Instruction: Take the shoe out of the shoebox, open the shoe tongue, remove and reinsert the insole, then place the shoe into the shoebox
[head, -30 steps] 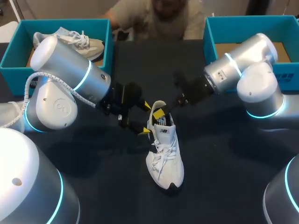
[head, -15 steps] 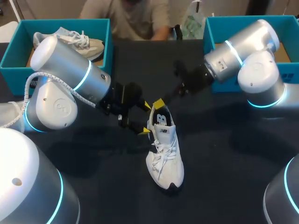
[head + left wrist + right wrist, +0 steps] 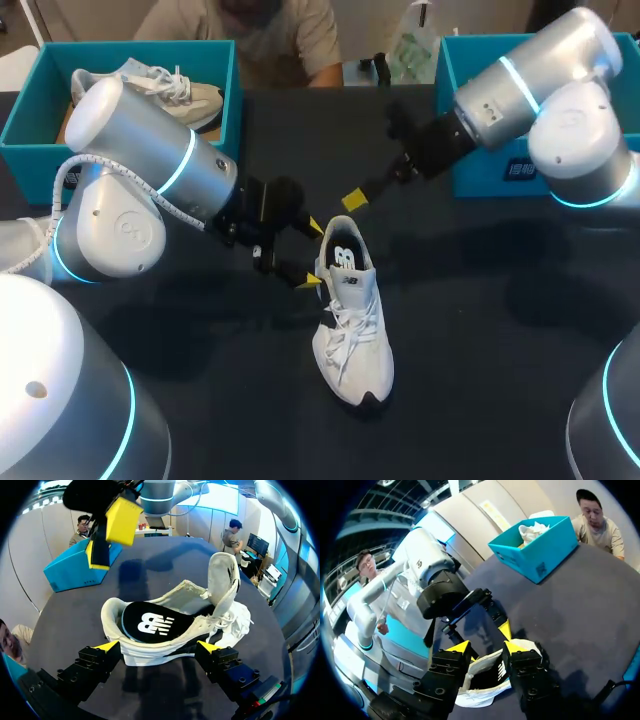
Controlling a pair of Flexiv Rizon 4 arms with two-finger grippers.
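A white shoe [image 3: 352, 320] lies on the dark table with its toe toward me. Its tongue [image 3: 223, 579] stands pulled up, and the black insole [image 3: 148, 624] with a white logo lies inside. My left gripper [image 3: 313, 254] is open at the heel end, both yellow-tipped fingers at the left side of the shoe. My right gripper [image 3: 355, 199] hangs above and behind the heel, clear of the shoe. In the right wrist view its fingers [image 3: 486, 647] stand partly apart with nothing between them, and the shoe [image 3: 485, 680] is below.
A teal shoebox [image 3: 225, 95] at the back left holds another pale shoe [image 3: 160, 90]. A second teal shoebox [image 3: 452, 70] stands at the back right, behind my right arm. Bare dark tabletop lies around the shoe's toe.
My right gripper has risen from the shoe's heel opening and drawn back toward the right box. The left arm and the shoe have stayed put.
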